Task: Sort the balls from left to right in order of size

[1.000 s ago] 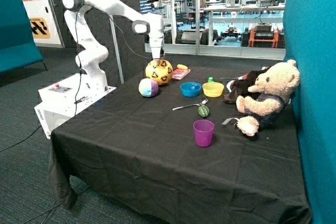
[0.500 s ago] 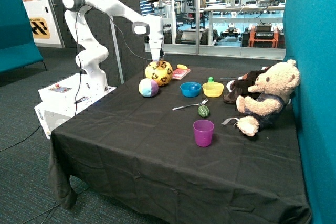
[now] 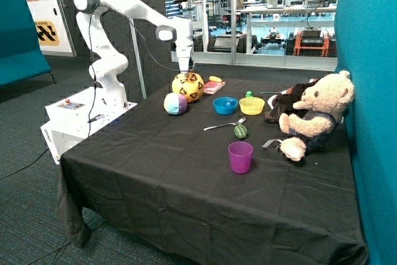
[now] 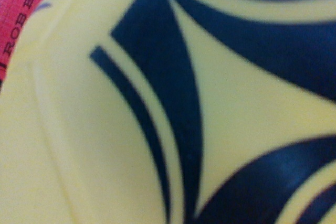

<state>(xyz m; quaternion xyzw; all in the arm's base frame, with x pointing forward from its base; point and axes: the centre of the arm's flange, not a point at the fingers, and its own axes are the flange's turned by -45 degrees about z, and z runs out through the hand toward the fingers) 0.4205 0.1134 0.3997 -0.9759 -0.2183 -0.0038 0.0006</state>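
We see the pincer (image 3: 185, 70) right atop the yellow ball (image 3: 188, 85); whether it grips, we cannot tell. That ball (image 4: 105, 129) fills the wrist view. Just beside it: multicolored ball (image 3: 175, 103), toward the table (image 3: 155, 172) edge. Beyond it: red book (image 3: 214, 87), half hidden.

1. The outside view stands off a near corner of the desk (image 3: 186, 197), raised somewhat, facing across it toward the arm (image 3: 124, 4) and the glass wall behind.
2. The wrist view looks down from very close, its picture filled by the yellow ball (image 4: 105, 145).
3. Both views share the yellow ball (image 3: 187, 86), and the red book (image 4: 21, 9) beside it (image 3: 213, 87).
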